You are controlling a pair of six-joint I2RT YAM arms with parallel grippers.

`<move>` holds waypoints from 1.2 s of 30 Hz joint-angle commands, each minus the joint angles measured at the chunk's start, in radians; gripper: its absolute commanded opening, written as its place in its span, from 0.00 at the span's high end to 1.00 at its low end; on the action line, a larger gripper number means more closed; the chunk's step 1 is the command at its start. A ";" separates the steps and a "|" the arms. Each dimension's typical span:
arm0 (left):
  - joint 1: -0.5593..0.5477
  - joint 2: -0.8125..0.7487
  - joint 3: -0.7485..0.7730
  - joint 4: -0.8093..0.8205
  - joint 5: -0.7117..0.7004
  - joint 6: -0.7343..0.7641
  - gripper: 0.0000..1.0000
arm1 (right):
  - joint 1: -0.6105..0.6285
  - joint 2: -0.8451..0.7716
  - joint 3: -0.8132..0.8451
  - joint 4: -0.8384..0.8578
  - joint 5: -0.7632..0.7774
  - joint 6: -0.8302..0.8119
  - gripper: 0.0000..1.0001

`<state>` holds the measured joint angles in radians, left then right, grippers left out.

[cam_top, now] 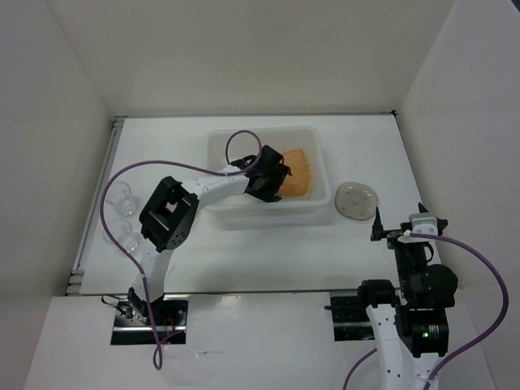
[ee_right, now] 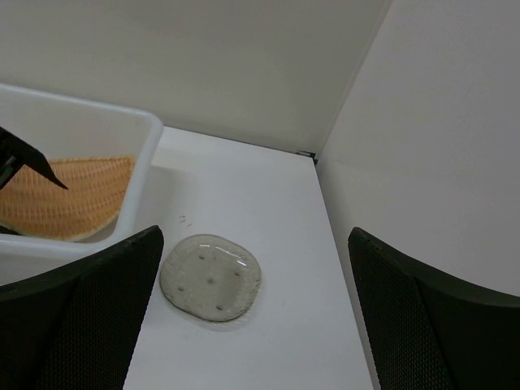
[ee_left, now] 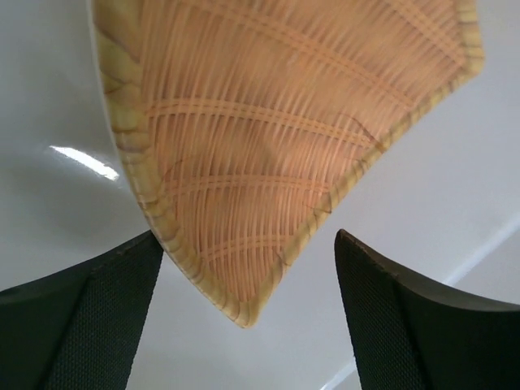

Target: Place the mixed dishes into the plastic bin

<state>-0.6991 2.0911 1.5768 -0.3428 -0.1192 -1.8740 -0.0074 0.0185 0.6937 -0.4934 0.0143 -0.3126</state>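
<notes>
1. Nearest the bases, the right gripper [cam_top: 400, 221] hung high over the table on its own side. Its fingers were spread wide and held nothing. It faced the one dish on that side, which suggested it was lined up for that pick.

2. Just beyond it, a grey-brown saucer [cam_top: 357, 200] lay flat on the table. It sat just beside the plastic bin's right wall but outside it, so it had yet to go in.

3. Well apart, at the table's left edge, two clear cups [cam_top: 122, 197] stood upright side by side. They were within the left arm's side of the workspace, and the left arm's elbow was close beside them.

4. Farther back, the plastic bin [cam_top: 260, 140] stood mid-table, between both arms, probably so either could drop dishes into it.

5. Inside the bin, the orange plate [cam_top: 299, 172] lay in the right half. The left gripper [ee_left: 246, 240] hovered over it with its jaws apart. One plate corner showed between the fingers, touching neither. That placement looked done, with a saucer and the cups left to move.
</notes>
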 commanded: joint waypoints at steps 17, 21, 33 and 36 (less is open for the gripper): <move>0.199 -0.531 0.015 -0.266 -0.189 0.938 0.00 | -0.043 0.527 0.193 0.021 0.021 0.035 0.01; 0.208 -0.578 0.034 -0.350 -0.270 1.062 0.00 | -0.028 0.818 0.350 -0.039 -0.073 0.039 0.01; 0.338 -0.701 -0.029 -0.337 -0.168 1.329 0.00 | -0.262 1.337 0.501 -0.197 -0.293 -0.023 0.01; 0.371 -0.726 -0.061 -0.314 -0.080 1.349 0.00 | -0.347 1.428 0.524 -0.224 -0.406 -0.032 0.01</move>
<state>-0.3473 1.3876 1.5459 -0.6899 -0.2955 -0.5976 -0.2855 1.4086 1.1484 -0.6704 -0.2379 -0.3141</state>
